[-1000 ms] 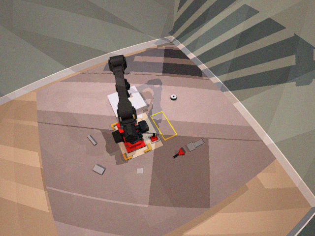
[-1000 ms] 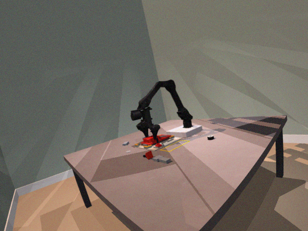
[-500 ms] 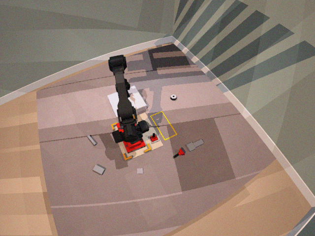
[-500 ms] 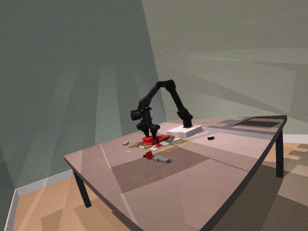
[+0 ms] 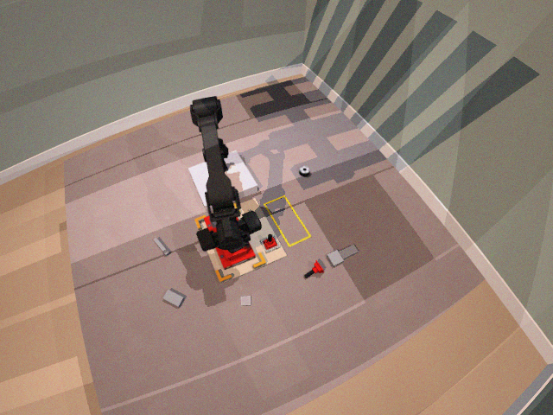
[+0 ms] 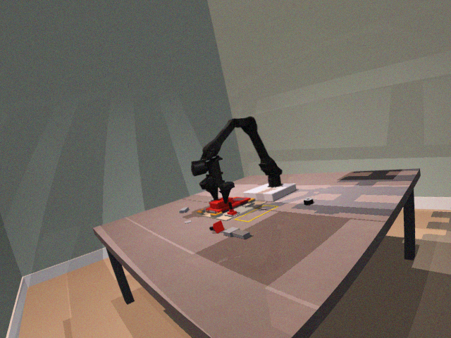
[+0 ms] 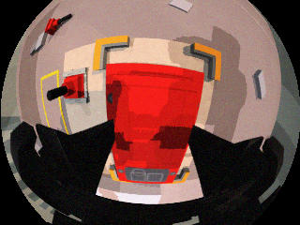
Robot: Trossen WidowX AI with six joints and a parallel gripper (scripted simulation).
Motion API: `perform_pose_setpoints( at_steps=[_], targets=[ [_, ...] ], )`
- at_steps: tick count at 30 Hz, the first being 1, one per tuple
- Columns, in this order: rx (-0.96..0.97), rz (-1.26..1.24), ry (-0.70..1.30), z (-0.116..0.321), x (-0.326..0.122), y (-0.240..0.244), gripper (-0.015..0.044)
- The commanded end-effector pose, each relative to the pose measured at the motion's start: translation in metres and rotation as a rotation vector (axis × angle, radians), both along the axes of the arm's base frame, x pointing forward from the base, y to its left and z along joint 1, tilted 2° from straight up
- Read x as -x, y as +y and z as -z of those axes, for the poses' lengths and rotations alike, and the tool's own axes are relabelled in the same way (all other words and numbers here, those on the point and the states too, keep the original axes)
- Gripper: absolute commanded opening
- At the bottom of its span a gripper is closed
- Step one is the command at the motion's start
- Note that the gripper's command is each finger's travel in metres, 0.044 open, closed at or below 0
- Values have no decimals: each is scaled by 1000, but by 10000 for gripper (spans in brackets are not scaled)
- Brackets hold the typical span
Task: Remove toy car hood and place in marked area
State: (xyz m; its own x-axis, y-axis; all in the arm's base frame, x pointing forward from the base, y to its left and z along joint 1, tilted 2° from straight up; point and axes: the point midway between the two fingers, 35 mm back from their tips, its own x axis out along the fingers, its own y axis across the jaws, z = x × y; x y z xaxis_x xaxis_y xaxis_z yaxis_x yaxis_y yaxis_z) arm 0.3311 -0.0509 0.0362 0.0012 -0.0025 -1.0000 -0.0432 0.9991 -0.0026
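The toy car [image 5: 238, 258] [image 6: 242, 199] is red and sits on a pale board between orange corner brackets. Its hood [image 6: 217, 204] [image 7: 152, 100] is the red upper part; its seam with the body is hard to make out. My gripper [image 5: 229, 231] [image 6: 221, 201] [image 7: 153, 126] points down over the car and is shut on the hood, one black finger against each side. The hood is on the car, with no gap visible under it. The marked area [image 5: 297, 216] [image 6: 263, 213] [image 7: 50, 74] is a yellow outline beside the board, with nothing in it.
A red part with an upright black knob [image 5: 270, 242] [image 6: 231, 211] [image 7: 75, 87] stands on the board between car and marked area. Another red part [image 5: 317, 266] [image 6: 218, 227] and grey blocks [image 5: 334, 258] [image 6: 237, 232] lie beyond. A black wheel [image 5: 304, 170] [image 6: 308, 201] lies farther off.
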Motion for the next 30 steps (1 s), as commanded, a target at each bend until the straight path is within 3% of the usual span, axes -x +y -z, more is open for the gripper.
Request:
perform_pose_setpoints(
  at_steps=[1,30],
  targets=[
    [1,0,-5,-6,-1,0,0],
    [1,0,-4,-25,0,0,0]
  ],
)
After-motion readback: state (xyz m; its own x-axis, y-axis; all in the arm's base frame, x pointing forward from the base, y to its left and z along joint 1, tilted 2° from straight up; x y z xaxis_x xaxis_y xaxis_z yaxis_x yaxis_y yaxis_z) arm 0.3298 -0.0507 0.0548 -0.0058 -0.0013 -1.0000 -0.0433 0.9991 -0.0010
